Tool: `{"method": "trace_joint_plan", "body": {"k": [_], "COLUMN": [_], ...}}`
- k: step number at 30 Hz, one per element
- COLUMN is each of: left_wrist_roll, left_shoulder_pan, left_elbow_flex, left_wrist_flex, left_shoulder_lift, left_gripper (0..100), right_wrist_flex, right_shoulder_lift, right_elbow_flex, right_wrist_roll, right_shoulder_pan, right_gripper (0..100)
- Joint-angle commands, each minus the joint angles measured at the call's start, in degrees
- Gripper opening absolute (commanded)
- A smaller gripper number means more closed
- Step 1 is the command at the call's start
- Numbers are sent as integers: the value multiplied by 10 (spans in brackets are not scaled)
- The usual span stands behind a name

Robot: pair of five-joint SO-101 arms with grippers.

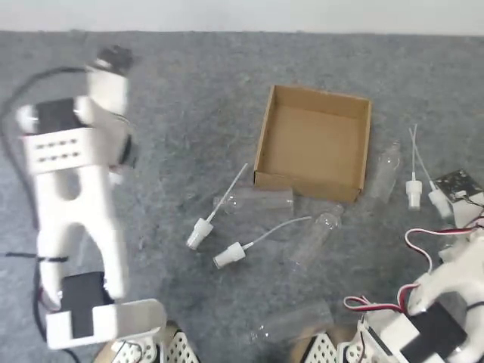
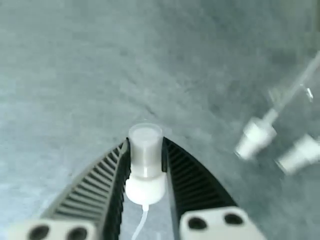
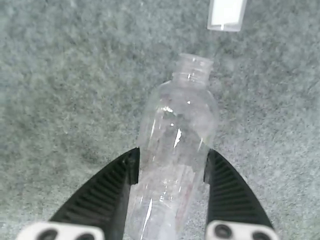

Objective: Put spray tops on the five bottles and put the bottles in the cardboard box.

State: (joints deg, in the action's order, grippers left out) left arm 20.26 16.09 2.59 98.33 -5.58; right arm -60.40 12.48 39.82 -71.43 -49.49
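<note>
Clamping spray top [image 2: 145, 162], left gripper [image 2: 145, 145] holds cap outward, tube trailing toward wrist; right gripper [image 3: 172, 155] closed on bottle [image 3: 177, 117], long axis running away from jaws, open neck at far end. Tube probably needs turning toward neck.

Grey felt-like mat [image 1: 189, 98] covering table surface. Pale strip [image 1: 242, 15] along mat's far edge. 1 small dark speckled board [image 1: 458, 182] mounted on right arm's wrist.

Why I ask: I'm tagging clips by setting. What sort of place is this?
Probably a lab or hobby robot bench, not a factory: a table under grey felt-like cloth, a small white arm with exposed wiring, and a cardboard box among loose bottles and spray tops.
</note>
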Motion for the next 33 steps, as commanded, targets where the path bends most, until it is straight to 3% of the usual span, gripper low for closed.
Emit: {"method": "trace_joint_plan", "body": {"k": [1, 6, 11, 16, 27, 33], "left_wrist_roll": [-33, -98, -160, -164, -154, -115], "left_shoulder_pan": [-55, -115, -157, -157, -156, -160], "left_elbow_flex": [-120, -277, -355, -392, -423, -351], "left_wrist_flex": [-95, -301, -399, -422, -484, -446], "left_shoulder_lift": [-34, -28, -28, -28, -27, 57], "left_gripper": [12, 13, 45, 155, 160, 160], "right_wrist_flex": [1, 4, 67, 83, 78, 78], "right_shoulder_lift": [2, 2, 2, 7, 9, 9], "right_elbow_flex": [6, 21, 47, 70, 70, 69], "right_wrist_roll": [-10, -10, -10, -10, -7, -7], "right_shoulder_pan": [-5, -2, -6, -6, -12, -50], "right_gripper": [149, 149, 149, 149, 149, 149]}}
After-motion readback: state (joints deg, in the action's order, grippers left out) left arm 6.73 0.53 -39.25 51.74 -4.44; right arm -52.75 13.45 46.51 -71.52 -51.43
